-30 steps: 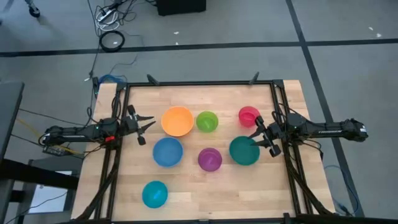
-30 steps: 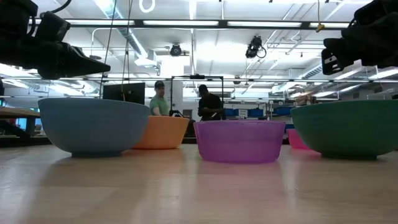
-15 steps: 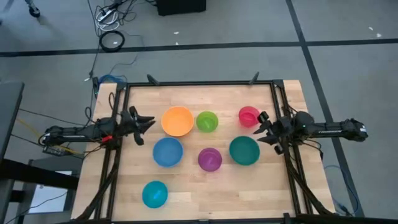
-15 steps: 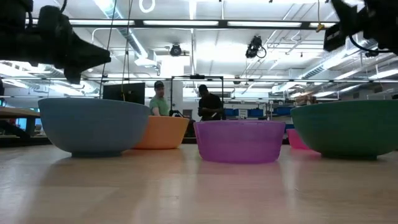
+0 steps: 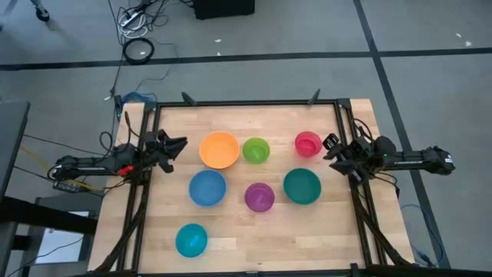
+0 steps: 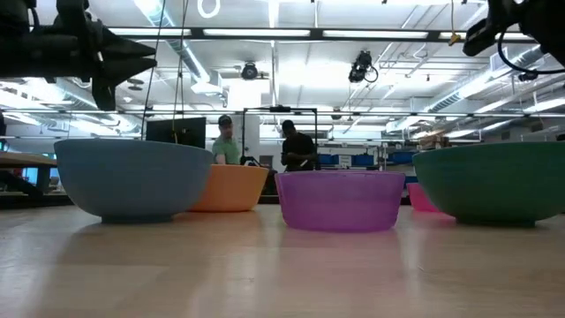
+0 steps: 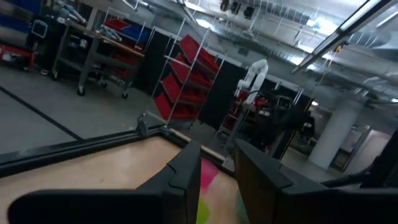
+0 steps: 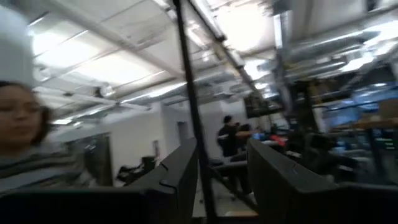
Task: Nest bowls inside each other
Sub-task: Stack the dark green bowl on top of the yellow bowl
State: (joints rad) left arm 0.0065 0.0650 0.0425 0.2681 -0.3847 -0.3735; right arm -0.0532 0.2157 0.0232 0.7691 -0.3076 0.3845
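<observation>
Seven bowls stand upright on their bases on the wooden table, all apart. They are orange [image 5: 219, 150], lime green [image 5: 256, 150], pink-red [image 5: 307, 144], blue [image 5: 207, 188], purple [image 5: 260, 197], dark teal [image 5: 302, 186] and cyan [image 5: 191, 240]. My left gripper [image 5: 178, 144] hovers open at the table's left edge, left of the orange bowl, with nothing between its fingers [image 7: 186, 171]. My right gripper [image 5: 332, 146] hovers open at the right edge, beside the pink-red bowl, tipped upward and holding nothing. The low view shows the blue [image 6: 132, 177], purple [image 6: 340, 200] and teal [image 6: 494, 181] bowls in front.
A black metal frame [image 5: 246, 103] runs along the table's far, left and right edges. There is bare wood along the near edge, right of the cyan bowl. People stand in the room beyond the table [image 6: 298, 148], and a person shows close by in the right wrist view [image 8: 25, 143].
Both grippers have risen and tipped their fingers upward. My left gripper has also rolled about its own axis. My right gripper has drawn back from over the teal bowl's rim toward the table's right edge. The bowls have stayed where they were.
</observation>
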